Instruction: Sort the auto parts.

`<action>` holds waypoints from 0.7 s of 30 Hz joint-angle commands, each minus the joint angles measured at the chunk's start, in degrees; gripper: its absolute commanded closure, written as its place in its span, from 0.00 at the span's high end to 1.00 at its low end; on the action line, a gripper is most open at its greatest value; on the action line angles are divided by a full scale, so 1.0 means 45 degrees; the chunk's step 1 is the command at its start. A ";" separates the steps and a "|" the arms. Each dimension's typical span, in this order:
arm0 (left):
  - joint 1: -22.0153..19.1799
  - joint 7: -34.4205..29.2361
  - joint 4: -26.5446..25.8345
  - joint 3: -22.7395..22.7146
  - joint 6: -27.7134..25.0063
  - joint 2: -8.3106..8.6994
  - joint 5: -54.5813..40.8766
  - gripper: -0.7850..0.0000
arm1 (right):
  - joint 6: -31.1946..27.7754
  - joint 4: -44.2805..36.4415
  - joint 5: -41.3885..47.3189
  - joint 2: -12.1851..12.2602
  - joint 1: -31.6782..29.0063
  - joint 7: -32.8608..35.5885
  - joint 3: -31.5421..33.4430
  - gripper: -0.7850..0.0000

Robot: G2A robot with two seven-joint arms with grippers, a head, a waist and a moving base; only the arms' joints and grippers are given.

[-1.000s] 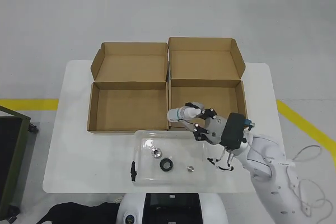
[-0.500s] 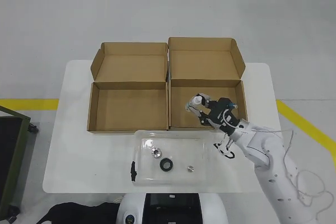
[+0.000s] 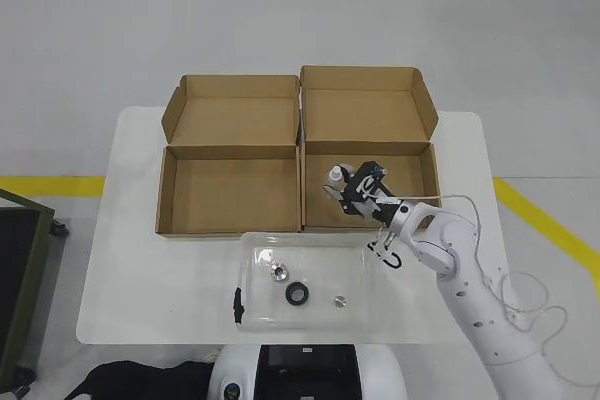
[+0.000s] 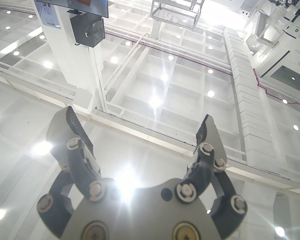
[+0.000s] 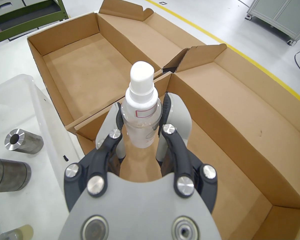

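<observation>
Right gripper (image 3: 354, 190), tight on spray bottle (image 3: 337, 177), now farther over right box (image 3: 412, 178) on white table (image 3: 130, 270), grey floor (image 3: 70, 70) around

Bottle (image 3: 337, 177) over right box (image 3: 416, 176), behind tray (image 3: 310, 312)

The right tool (image 3: 352, 190) grips a white bottle (image 3: 336, 177) over the right cardboard box (image 3: 412, 182).

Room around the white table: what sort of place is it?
Probably a factory or workshop hall: a yellow floor line, a green metal shelf rack, a grey aluminium-framed cabinet on castors.
</observation>
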 commanded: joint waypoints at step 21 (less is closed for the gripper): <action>0.0000 0.0000 0.0000 0.0000 0.0000 0.0000 0.0000 1.00 | 0.0185 0.2107 0.0121 -0.0294 0.1035 -0.0501 -0.1107 0.43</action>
